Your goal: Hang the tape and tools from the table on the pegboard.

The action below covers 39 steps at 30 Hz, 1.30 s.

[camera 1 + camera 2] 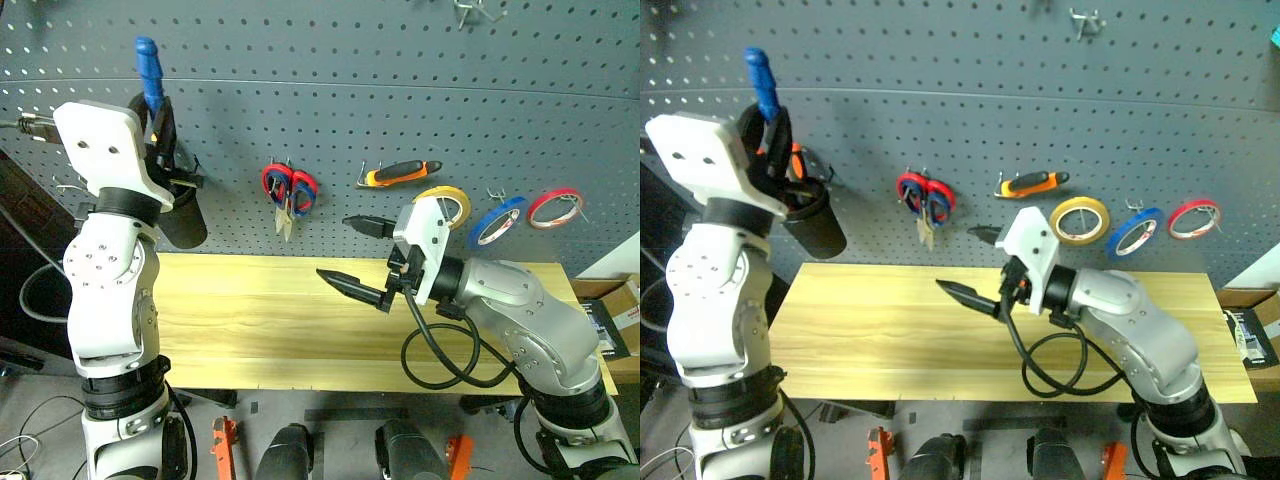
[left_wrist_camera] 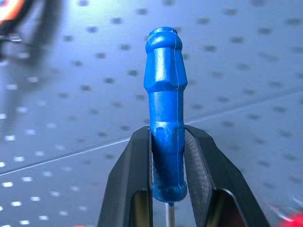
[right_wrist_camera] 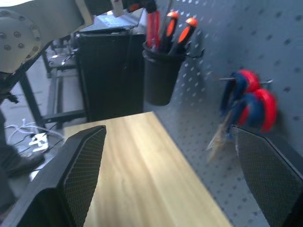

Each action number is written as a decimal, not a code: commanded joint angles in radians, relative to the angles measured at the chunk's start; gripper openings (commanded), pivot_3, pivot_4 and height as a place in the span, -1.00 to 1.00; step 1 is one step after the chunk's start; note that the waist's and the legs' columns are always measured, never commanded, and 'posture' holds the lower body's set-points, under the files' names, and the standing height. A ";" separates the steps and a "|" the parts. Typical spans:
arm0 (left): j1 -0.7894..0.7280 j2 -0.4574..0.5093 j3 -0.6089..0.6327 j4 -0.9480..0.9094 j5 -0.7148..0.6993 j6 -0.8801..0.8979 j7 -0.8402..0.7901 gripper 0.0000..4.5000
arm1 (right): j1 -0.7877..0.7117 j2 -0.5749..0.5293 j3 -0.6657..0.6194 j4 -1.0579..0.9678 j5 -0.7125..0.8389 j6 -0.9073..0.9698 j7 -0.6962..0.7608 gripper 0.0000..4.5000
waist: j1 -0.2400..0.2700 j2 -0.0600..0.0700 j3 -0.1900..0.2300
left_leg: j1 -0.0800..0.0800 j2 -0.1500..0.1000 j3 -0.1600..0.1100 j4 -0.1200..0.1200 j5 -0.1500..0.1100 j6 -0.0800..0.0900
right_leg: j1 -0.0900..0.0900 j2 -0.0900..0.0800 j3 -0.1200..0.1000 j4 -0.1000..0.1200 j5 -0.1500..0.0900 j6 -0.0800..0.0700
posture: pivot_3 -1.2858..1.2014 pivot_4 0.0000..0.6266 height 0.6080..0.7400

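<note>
Screwdriver time: the small screwdriver with the chunky blue plastic handle (image 2: 165,113) is sitting tight between the two black fingers of the left gripper (image 2: 168,156), handle pointing up. That gripper is squeezing it shut, probably so it cannot slip on the way to the board.

Nearest of all, the long light yellow wooden table (image 1: 250,320) is lying bare. Over it, at about 4 o'clock from the screwdriver, the right gripper (image 1: 355,255) is hanging wide open and holding nothing, likely keeping out of the way.

Farther back is the big dark grey pegboard (image 1: 350,90) with its rows of holes. A round black cup (image 1: 815,222) is hanging just below the screwdriver, at about 5 o'clock, and I think the tool is going in there. The thin yellow tape roll (image 1: 1081,220) is already hanging on a hook.
</note>
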<state>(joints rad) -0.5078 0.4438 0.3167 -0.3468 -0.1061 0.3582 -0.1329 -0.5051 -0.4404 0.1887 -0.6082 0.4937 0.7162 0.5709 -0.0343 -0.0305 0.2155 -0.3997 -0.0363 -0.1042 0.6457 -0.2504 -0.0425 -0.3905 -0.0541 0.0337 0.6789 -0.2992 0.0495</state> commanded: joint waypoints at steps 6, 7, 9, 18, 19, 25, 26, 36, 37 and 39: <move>-0.014 0.012 0.021 0.165 0.036 -0.171 0.038 -0.73 | -0.015 -0.006 -0.019 -0.024 -0.003 -0.032 0.008 1.00 | 0.001 -0.001 -0.001 | 0.000 0.000 0.000 0.000 0.000 0.000 | 0.000 0.000 0.000 0.000 0.000 0.000 | -0.01 -0.56 1.00; -0.021 0.012 0.022 0.195 0.037 -0.189 0.043 -0.73 | -0.014 -0.007 -0.020 -0.026 -0.002 -0.031 0.007 1.00 | 0.001 -0.001 -0.001 | 0.000 0.000 0.000 0.000 0.000 0.000 | 0.000 0.000 0.000 0.000 0.000 0.000 | -0.01 -0.57 1.00; -0.042 0.009 0.015 0.243 0.041 -0.229 0.050 -0.73 | -0.013 -0.006 -0.021 -0.031 0.000 -0.027 0.003 1.00 | 0.001 -0.001 -0.001 | 0.000 0.000 0.000 0.000 0.000 0.000 | 0.000 0.000 0.000 0.001 0.000 0.000 | -0.02 -0.57 1.00; 0.009 -0.015 0.042 0.285 0.036 -0.250 0.113 -0.73 | -0.006 -0.012 -0.026 -0.039 0.009 -0.020 -0.001 1.00 | -0.004 -0.002 -0.004 | 0.000 0.000 0.000 0.001 0.000 0.000 | -0.001 -0.001 0.001 0.001 0.000 0.000 | -0.02 -0.56 1.00; 0.013 -0.020 0.046 0.283 0.029 -0.243 0.121 -0.42 | -0.006 -0.012 -0.027 -0.039 0.011 -0.020 0.000 1.00 | -0.004 -0.003 -0.004 | 0.000 0.000 0.000 0.001 0.000 0.000 | -0.001 -0.001 0.001 0.001 0.000 0.000 | -0.02 -0.56 1.00; 0.023 -0.054 0.049 0.218 0.012 -0.175 0.169 0.36 | 0.008 -0.018 -0.040 -0.044 0.016 -0.026 0.007 1.00 | -0.005 -0.006 -0.011 | 0.000 0.000 0.000 0.001 0.000 0.000 | -0.001 -0.001 0.001 0.002 0.000 0.000 | -0.02 -0.60 1.00; 0.020 -0.065 0.042 0.187 0.000 -0.148 0.171 0.50 | 0.013 -0.018 -0.046 -0.045 0.018 -0.025 0.004 1.00 | -0.006 -0.007 -0.013 | 0.000 0.000 0.000 0.001 0.000 0.000 | -0.001 -0.001 0.001 0.002 0.000 0.000 | -0.02 -0.61 1.00; 0.070 -0.117 -0.063 -0.109 0.100 0.195 0.269 0.89 | 0.148 -0.009 -0.067 -0.041 -0.009 -0.056 -0.022 1.00 | -0.004 -0.012 -0.058 | 0.001 -0.001 0.001 0.001 0.000 -0.001 | 0.000 0.000 0.002 0.002 0.000 0.000 | 0.02 -0.78 1.00; 0.116 -0.106 -0.082 -0.139 0.107 0.181 0.241 0.89 | 0.181 -0.005 -0.063 -0.036 -0.031 -0.069 -0.039 1.00 | -0.005 -0.011 -0.064 | 0.001 -0.001 0.002 0.001 0.000 -0.001 | 0.000 0.000 0.003 0.002 0.000 0.000 | 0.02 -0.80 1.00; 0.224 -0.117 -0.107 -0.150 0.092 0.151 0.191 0.89 | 0.255 0.016 -0.052 -0.006 -0.080 -0.114 -0.081 1.00 | -0.004 -0.010 -0.081 | 0.003 -0.001 0.002 0.000 0.000 -0.001 | 0.000 0.000 0.004 0.002 0.000 0.000 | 0.03 -0.88 1.00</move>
<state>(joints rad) -0.3475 0.3307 0.2292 -0.4585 -0.0177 0.5337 0.0969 -0.2917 -0.4430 0.1415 -0.6120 0.4554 0.6581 0.5310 -0.0383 -0.0405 0.1346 -0.3963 -0.0372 -0.1015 0.6458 -0.2501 -0.0431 -0.3893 -0.0542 0.0378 0.6808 -0.2992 0.0495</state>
